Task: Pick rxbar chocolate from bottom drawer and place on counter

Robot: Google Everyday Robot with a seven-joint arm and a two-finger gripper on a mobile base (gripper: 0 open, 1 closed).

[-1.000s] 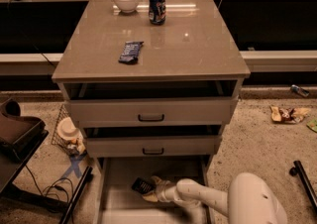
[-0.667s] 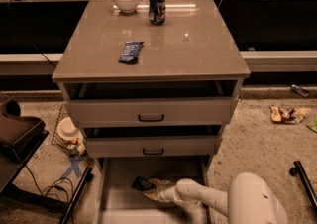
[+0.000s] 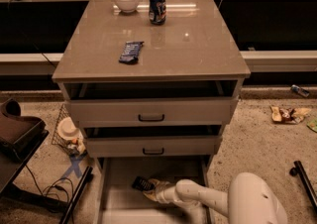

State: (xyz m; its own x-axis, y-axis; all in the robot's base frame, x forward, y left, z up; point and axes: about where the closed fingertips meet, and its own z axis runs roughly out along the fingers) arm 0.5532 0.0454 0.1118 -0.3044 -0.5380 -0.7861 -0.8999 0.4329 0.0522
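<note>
We find the gripper (image 3: 152, 192) low inside the bottom drawer (image 3: 119, 203), at the end of the white arm (image 3: 198, 198). We cannot tell whether it is clamped on anything. The black chocolate bar (image 3: 142, 184) lies on the drawer floor, at the gripper's tip. The 2 upper drawers (image 3: 151, 111) stand slightly out. The counter (image 3: 198, 54) carries 1 blue wrapped bar (image 3: 131, 52), 1 can (image 3: 157, 6) and 1 bowl (image 3: 126, 0).

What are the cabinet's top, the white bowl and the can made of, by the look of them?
The counter: probably laminate or polished stone, glossy, with light glints. The bowl: likely glazed ceramic, smooth white. The can: metal, printed blue, shiny rim. The gripper is down in the bottom drawer by the rxbar chocolate.
</note>
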